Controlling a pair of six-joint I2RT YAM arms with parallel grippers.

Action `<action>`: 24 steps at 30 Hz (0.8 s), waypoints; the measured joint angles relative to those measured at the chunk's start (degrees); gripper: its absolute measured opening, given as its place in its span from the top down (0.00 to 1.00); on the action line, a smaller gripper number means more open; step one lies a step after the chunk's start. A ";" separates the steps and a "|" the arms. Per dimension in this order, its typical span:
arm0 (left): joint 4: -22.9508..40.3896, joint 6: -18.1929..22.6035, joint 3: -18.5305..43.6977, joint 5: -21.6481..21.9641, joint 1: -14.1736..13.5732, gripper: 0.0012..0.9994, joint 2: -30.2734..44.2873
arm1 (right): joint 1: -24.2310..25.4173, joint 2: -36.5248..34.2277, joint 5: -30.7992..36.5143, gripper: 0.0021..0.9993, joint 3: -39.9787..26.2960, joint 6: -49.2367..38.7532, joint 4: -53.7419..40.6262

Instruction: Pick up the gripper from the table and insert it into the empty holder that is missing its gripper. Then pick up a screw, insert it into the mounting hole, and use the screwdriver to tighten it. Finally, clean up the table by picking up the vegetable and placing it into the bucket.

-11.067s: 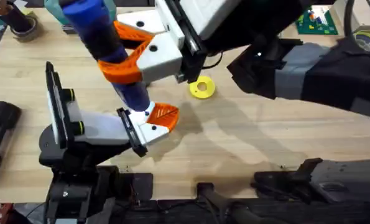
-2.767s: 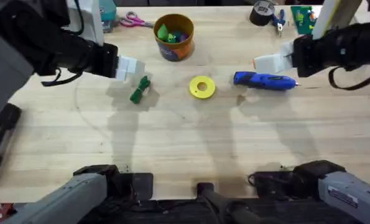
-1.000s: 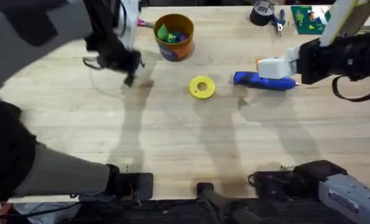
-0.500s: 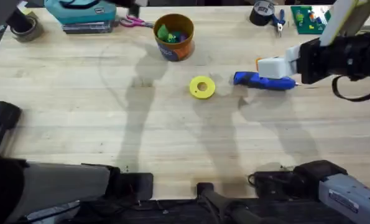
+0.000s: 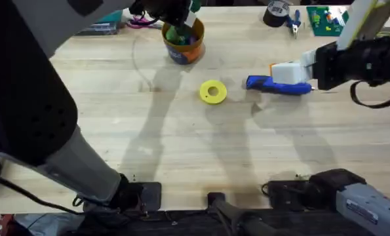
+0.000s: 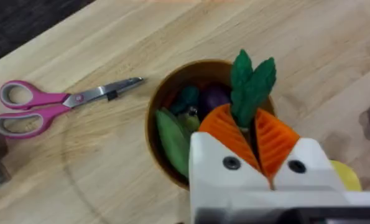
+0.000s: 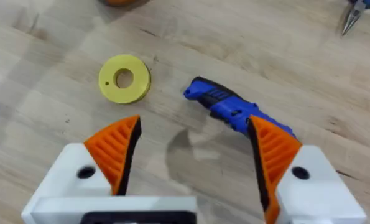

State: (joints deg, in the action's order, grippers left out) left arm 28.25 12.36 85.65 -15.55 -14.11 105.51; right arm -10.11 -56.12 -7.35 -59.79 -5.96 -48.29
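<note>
Light wood table [image 5: 201,144], tools and clutter along the far edge. Veg [image 6: 252,84] is pinched in the left gripper [image 6: 258,138]; orange pads [image 6: 278,142] closed on its stalk end, leafy tips sticking out past them. It hangs right over the bucket [image 6: 152,144], above the side nearer the yellow disc [image 5: 212,92], not yet inside. In the bucket: green, purple and dark toys. Overhead, the left arm is big and dark and runs up to the bucket [image 5: 183,39], so the drop spot is half hidden there.

Step in hand, as I read it: final cleanup, veg into bucket. Almost done, only the release is left. To do it well: center the veg over the bucket mouth, away from the rim, lower a bit so the tips sit below rim level, then open fully and lift straight up. Risk: leaves snag on a ribbed pad, or the veg lands on the rim and rolls out toward the scissors [image 6: 54,106].

Right gripper [image 7: 194,158] is apart, nothing between the pads, hovering well above the screwdriver [image 7: 234,111], which lies flat on the table beside the disc [image 7: 124,78]. Can't tell from these views if the holder and screw steps are finished.

Pliers [image 5: 293,22] and tape roll [image 5: 275,12] sit beyond the screwdriver [image 5: 276,84], well apart from the bucket.
</note>
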 joint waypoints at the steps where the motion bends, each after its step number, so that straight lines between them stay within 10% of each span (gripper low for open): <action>1: 0.09 0.00 0.00 -0.01 0.01 0.93 0.12 | 0.00 0.00 0.00 0.00 0.00 0.02 -0.17; 7: 0.05 -0.46 0.00 -0.13 0.11 0.05 0.07 | 0.00 0.00 0.00 0.00 0.00 0.00 -0.22; 16: 7.85 -0.80 0.00 0.29 0.71 0.01 -5.31 | 0.00 0.00 0.00 0.00 0.00 0.00 -0.22; 24: 30.53 -0.79 0.00 2.16 3.61 0.01 -21.01 | 0.00 0.00 0.00 0.00 0.00 0.00 -0.22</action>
State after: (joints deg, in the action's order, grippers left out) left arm 58.78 11.57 85.65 -13.39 -10.50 84.51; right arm -10.11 -56.12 -7.35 -59.79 -5.96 -48.51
